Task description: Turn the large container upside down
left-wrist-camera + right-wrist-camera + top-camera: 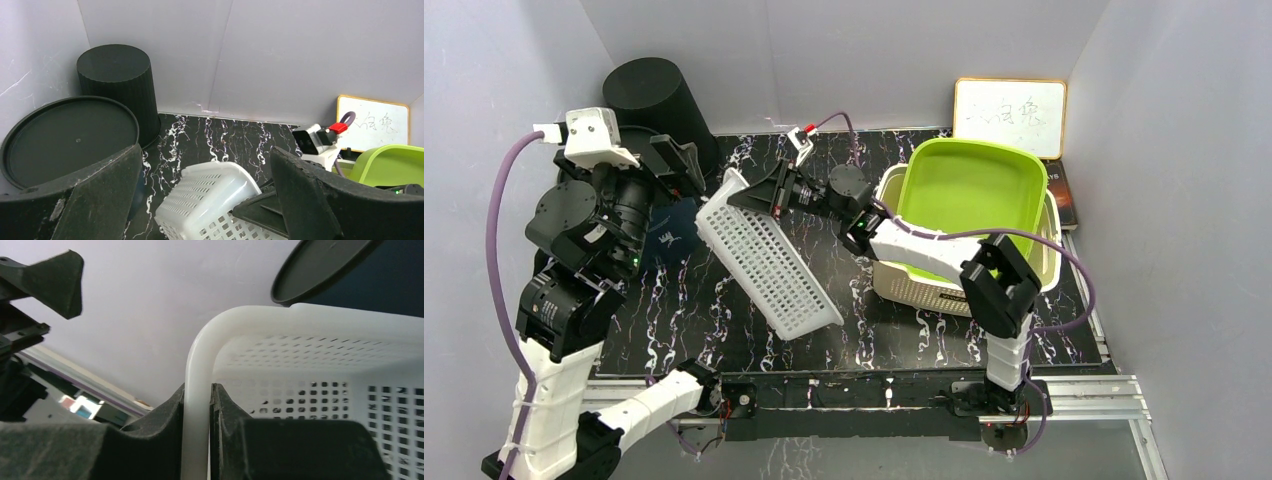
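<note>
The large white perforated basket (pixel 767 258) stands tilted on its side in the middle of the black marble table, its rim end raised toward the back left. My right gripper (pixel 762 192) is shut on the basket's rim. In the right wrist view the rim (pixel 197 365) runs straight between the two pads of this gripper (pixel 197 392). My left gripper (pixel 680 160) is open and empty, just left of the raised end. In the left wrist view the basket (pixel 210 200) lies below the wide-open left gripper (pixel 205 150).
An upturned black bucket (pixel 659 95) stands in the back left corner, with a round black lid (pixel 70 135) beside it. A green tub (pixel 969 190) rests in a cream basket (pixel 924 285) at right. A whiteboard (pixel 1009 115) leans on the back wall.
</note>
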